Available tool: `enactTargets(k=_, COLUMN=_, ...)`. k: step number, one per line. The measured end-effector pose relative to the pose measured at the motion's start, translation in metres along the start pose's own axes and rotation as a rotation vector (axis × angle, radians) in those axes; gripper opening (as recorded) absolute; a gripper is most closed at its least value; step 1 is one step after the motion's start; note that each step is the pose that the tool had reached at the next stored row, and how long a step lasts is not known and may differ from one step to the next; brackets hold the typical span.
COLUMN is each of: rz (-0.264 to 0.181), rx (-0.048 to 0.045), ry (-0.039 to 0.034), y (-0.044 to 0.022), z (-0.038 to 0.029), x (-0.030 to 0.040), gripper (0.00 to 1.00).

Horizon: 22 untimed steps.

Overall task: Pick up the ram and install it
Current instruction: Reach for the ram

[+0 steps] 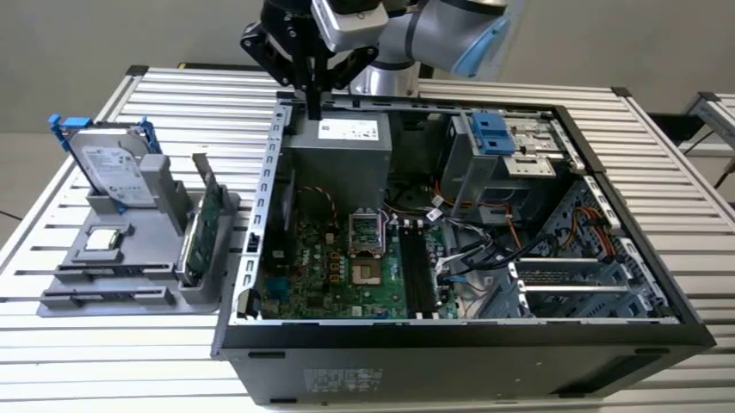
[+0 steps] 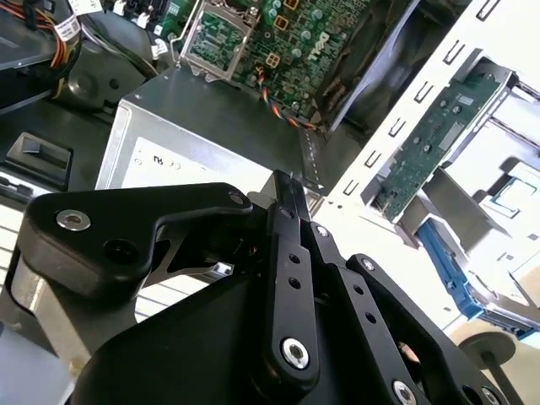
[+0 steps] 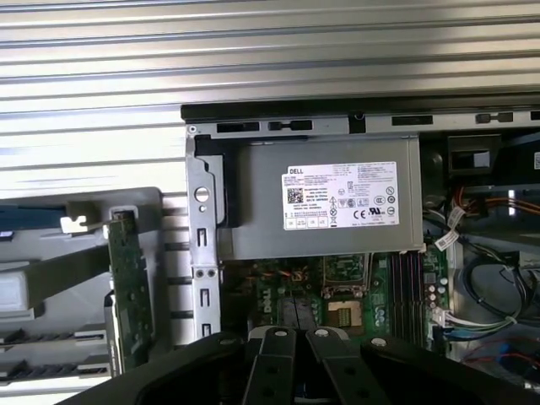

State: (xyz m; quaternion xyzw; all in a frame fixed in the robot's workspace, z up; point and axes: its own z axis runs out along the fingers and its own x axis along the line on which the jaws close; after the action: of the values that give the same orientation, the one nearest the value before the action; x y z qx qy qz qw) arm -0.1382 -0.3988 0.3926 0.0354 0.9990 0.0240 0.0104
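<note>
My gripper (image 1: 312,110) hangs over the far wall of the open computer case (image 1: 460,340), just above the grey power supply (image 1: 339,155). Its black fingers (image 2: 285,198) are shut together with nothing between them; they also rise from the edge of the first wrist view (image 3: 297,337). The motherboard's black memory slots (image 1: 419,271) (image 3: 407,287) lie well inside the case. Two thin dark sticks stand edge-on in the front grooves of the grey holder (image 1: 138,297); the nearer-to-the-case one (image 1: 103,273) looks like the ram, though I cannot tell its colour.
The holder at the exterior view's left also carries a silver hard drive in a blue bracket (image 1: 113,163), a green circuit card (image 1: 198,237) (image 3: 128,287) and a small square chip (image 1: 103,240). Loose cables (image 1: 483,249) and a blue-latched drive cage (image 1: 497,138) crowd the case's right half.
</note>
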Motion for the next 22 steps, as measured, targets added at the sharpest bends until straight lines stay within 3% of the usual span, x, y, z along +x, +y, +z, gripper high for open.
enactTargets(k=22, rz=0.0, rx=0.0001, ry=0.0001, y=-0.0007, z=-0.0003, x=0.0107, gripper=0.0)
